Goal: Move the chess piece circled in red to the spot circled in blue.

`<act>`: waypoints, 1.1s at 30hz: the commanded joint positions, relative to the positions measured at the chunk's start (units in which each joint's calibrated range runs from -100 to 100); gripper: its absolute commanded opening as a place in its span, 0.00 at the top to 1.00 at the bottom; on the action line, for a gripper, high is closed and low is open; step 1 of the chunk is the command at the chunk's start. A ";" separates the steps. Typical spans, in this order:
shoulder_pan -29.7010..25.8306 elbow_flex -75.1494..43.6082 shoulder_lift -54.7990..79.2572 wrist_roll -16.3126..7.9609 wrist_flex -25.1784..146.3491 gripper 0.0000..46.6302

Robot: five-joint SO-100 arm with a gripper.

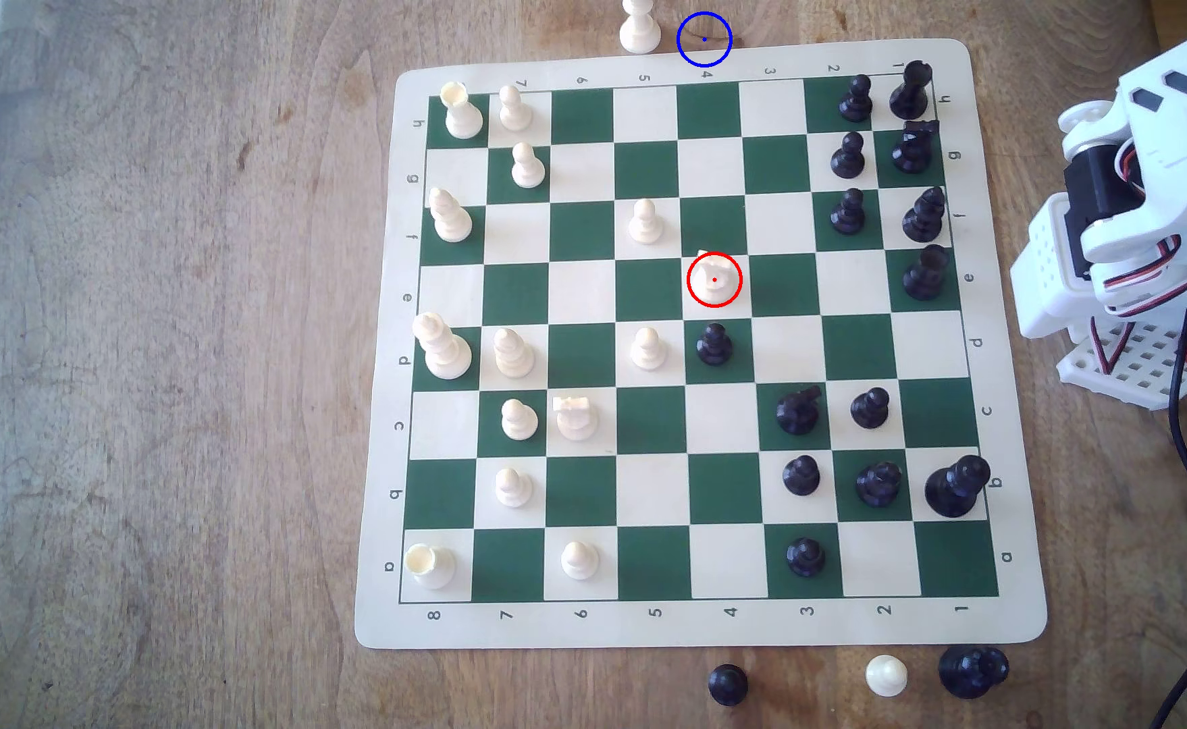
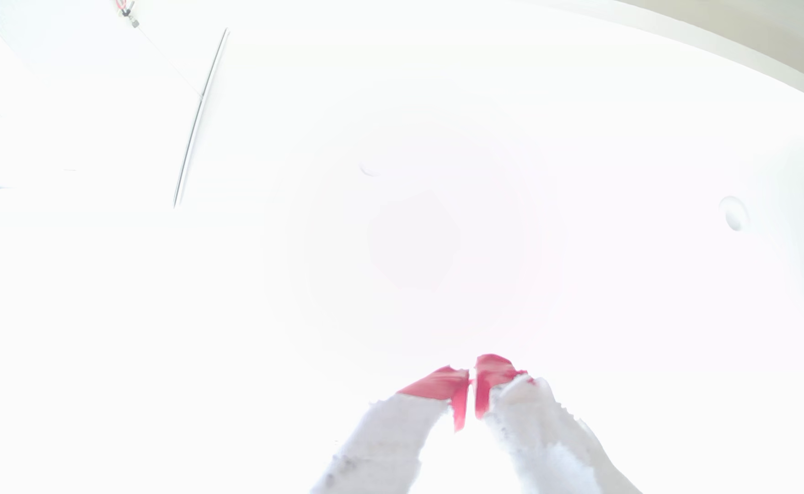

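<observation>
Standing upright inside the red ring near the middle of the chessboard [image 1: 699, 63], on a pale square: the white knight [image 1: 713, 279], untouched, with a black pawn [image 1: 714, 343] on the square just beside it toward the board's numbered near edge and a white pawn [image 1: 645, 221] diagonally off toward the far edge. Waiting beyond the board's far edge, on bare wood of the table [image 1: 156, 350]: the blue ring [image 1: 703, 39], just beside a white piece [image 1: 640, 28] already set off the board, so presumably the place for captured men. Folded up off the board's right edge in the exterior view: the arm [image 1: 1138, 210], well apart from the knight, likely parked clear of the pieces. Pointing upward into glare in the wrist view: the gripper [image 2: 471, 380], red-tipped fingers [image 2: 438, 382] nearly touching, a thin slit between them, holding nothing. Nothing yet done; next, probably a reach over the black ranks, with care for the neighbouring pawn.
</observation>
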 commanded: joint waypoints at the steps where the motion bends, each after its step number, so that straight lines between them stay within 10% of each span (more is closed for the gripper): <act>1: 1.20 1.08 -0.28 0.24 0.04 1.00; 10: -1.30 -0.64 -0.28 0.24 24.93 1.00; 25: -1.15 -28.92 -0.11 -0.24 118.38 0.99; 33: 2.06 -32.73 0.06 -0.98 130.99 0.97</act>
